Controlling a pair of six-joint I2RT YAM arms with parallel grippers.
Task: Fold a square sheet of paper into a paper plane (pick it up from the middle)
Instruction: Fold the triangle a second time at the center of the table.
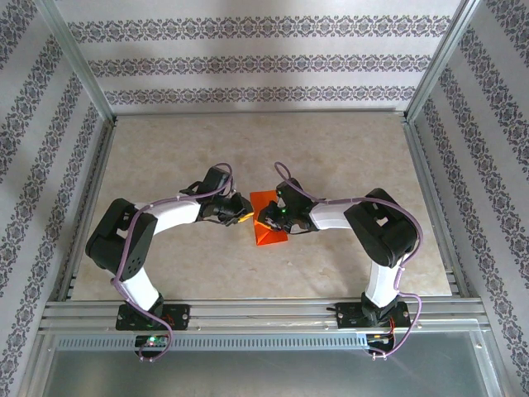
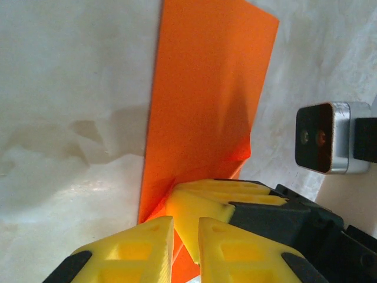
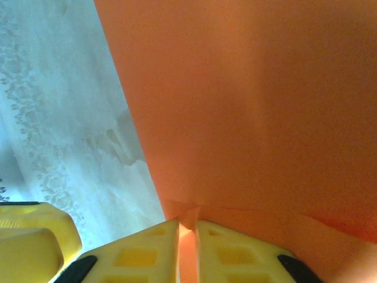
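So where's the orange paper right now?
Seen from above, the orange paper is over the middle of the table, with the left claw just off its left edge and the right claw on it.

You find the square sheet of paper (image 1: 272,235) at the middle of the table (image 1: 347,149), ahead of both arm bases. The left gripper (image 1: 245,219) sits at its left edge and the right gripper (image 1: 263,217) over its middle, the two just beside each other. From the left wrist, the sheet runs ahead of the fingers, not pinched between them, the right gripper just to the right. From the right wrist, the sheet's edge sits between that gripper's fingers
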